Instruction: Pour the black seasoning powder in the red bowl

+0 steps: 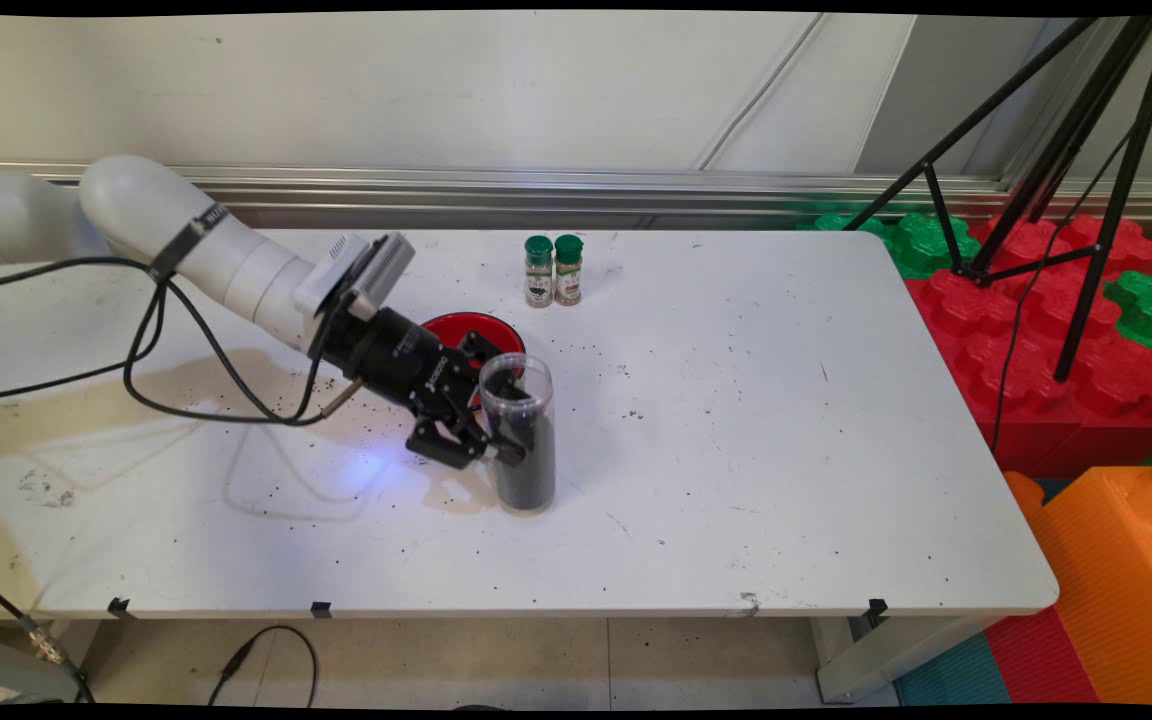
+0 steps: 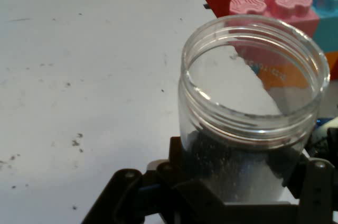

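A clear plastic jar [image 1: 521, 440] without a lid stands upright on the white table [image 1: 786, 420], its lower half filled with dark grains. My gripper [image 1: 501, 415] reaches in from the left and is shut on the jar, one finger on each side. In the hand view the jar [image 2: 248, 129] fills the lower right, its open mouth tilted toward the camera, and the gripper [image 2: 245, 176] clasps its body. A red bowl [image 1: 471, 330] sits just behind the gripper, partly hidden by it.
Two small spice bottles [image 1: 553, 270] with green caps stand side by side at the table's back. Dark crumbs and a pale stain [image 1: 136, 400] mark the left of the table. A black tripod [image 1: 1086, 200] and red, green and orange foam blocks [image 1: 1036, 330] stand off the right edge.
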